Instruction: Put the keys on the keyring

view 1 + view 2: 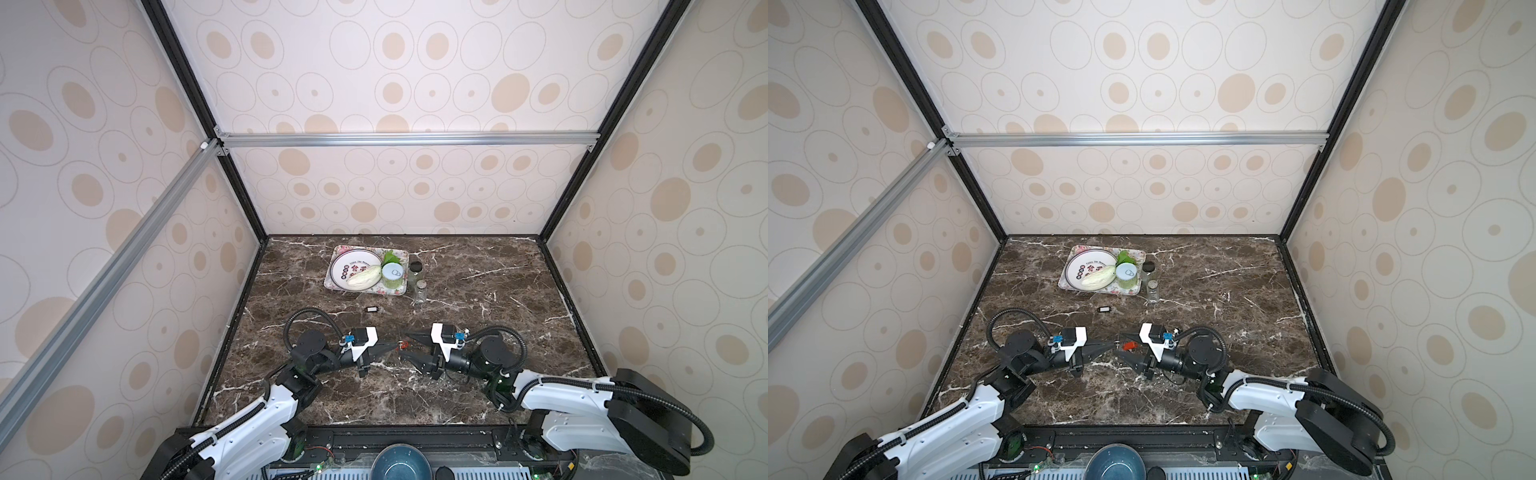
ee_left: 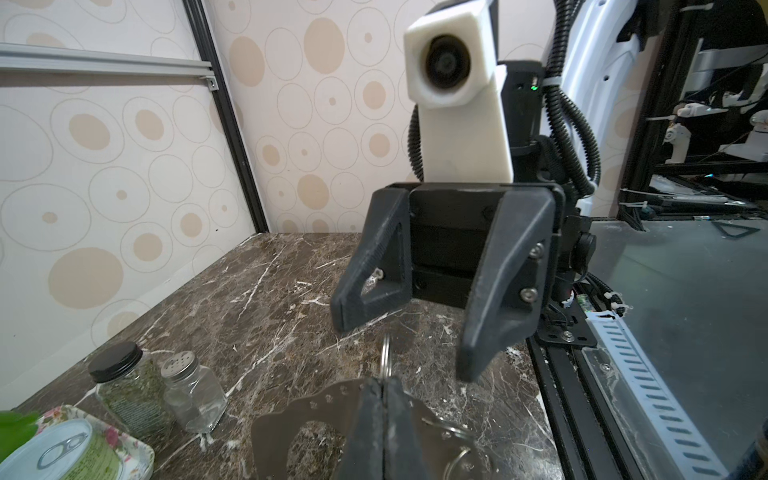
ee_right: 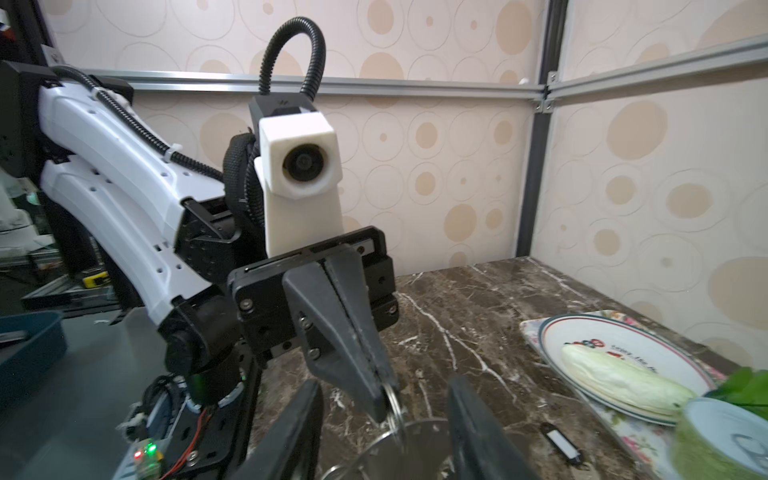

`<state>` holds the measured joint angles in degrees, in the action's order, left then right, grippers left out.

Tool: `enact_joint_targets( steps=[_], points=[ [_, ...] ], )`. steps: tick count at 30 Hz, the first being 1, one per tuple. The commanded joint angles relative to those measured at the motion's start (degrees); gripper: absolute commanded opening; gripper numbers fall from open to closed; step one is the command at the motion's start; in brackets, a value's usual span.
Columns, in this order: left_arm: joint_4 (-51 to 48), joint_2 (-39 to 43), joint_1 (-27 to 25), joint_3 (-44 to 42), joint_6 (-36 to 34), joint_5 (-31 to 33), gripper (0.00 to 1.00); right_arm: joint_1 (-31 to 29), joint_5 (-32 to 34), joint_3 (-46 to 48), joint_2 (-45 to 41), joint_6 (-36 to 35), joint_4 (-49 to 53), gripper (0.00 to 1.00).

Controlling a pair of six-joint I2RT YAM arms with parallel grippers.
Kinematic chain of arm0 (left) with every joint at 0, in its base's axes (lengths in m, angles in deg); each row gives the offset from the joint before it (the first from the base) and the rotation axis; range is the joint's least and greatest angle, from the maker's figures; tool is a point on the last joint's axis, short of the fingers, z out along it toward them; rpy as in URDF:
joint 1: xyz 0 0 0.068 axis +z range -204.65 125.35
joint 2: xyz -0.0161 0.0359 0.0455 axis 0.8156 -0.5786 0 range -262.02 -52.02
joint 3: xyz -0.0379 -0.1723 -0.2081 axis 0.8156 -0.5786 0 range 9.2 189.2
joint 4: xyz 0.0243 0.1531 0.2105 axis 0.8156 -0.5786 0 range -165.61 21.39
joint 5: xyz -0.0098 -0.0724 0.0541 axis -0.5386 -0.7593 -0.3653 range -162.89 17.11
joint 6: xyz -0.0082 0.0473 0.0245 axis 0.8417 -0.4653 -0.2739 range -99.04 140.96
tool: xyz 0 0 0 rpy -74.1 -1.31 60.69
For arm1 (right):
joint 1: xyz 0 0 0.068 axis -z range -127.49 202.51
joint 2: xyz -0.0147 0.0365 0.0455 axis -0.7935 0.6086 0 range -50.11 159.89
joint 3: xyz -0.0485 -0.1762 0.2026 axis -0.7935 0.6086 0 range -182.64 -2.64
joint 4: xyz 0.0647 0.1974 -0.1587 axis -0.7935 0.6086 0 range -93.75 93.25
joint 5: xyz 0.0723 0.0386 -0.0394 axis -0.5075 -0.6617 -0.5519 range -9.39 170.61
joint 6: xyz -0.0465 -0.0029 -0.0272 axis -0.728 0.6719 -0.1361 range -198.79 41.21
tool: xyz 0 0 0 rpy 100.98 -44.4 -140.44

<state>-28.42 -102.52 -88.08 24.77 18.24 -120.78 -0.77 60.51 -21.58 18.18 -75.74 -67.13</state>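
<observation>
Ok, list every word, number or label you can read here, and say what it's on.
Nothing can be quoted with certainty.
On the white plate: a curved line of dark print and some red characters, too blurred to read.
On the pull-tab can: a green wrap, no legible print.
On the black key tag: the white window looks blank.

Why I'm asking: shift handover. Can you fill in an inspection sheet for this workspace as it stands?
Surface: dark veined marble tabletop.
Job's things: keyring pinched by left hand; black key lying loose on the table; red-orange key between the hands' tips, attachment unclear.
Clutter: floral tray holding plate, cabbage, can; herb jar and shaker beside it.
Hands: left shut on keyring; right hand open.
Cables: black conduit looped over each wrist.
Surroundings: spotted wallpaper walls, aluminium frame.
</observation>
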Motion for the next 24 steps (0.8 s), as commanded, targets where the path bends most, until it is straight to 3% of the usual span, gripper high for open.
enact_joint_targets(
  steps=[1, 9, 14, 20, 24],
  points=[
    [-2.7, -0.3, -0.5, 4.2, -3.6, 2.2, 0.0, -0.1, 5.3, 1.6, -4.2, -1.2, 2.8, 0.54],
    [-9.5, -2.6, -0.8, 7.7, -7.7, 1.7, 0.0, 1.0, 9.2, 2.3, -14.4, -6.1, 18.0, 0.56],
    [-13.7, -4.1, -1.5, 9.7, -9.9, 3.1, 0.0, 6.2, 3.9, -0.7, -19.9, -7.7, 32.9, 0.54],
    [-16.3, -4.2, -2.9, 11.4, -11.1, 2.9, 0.0, 11.0, 0.2, -1.9, -21.2, -8.1, 39.3, 0.39],
    [-19.4, -5.0, -4.4, 13.2, -12.3, 4.8, 0.0, 12.4, -3.9, -3.8, -19.3, -9.0, 41.9, 0.36]
  ],
)
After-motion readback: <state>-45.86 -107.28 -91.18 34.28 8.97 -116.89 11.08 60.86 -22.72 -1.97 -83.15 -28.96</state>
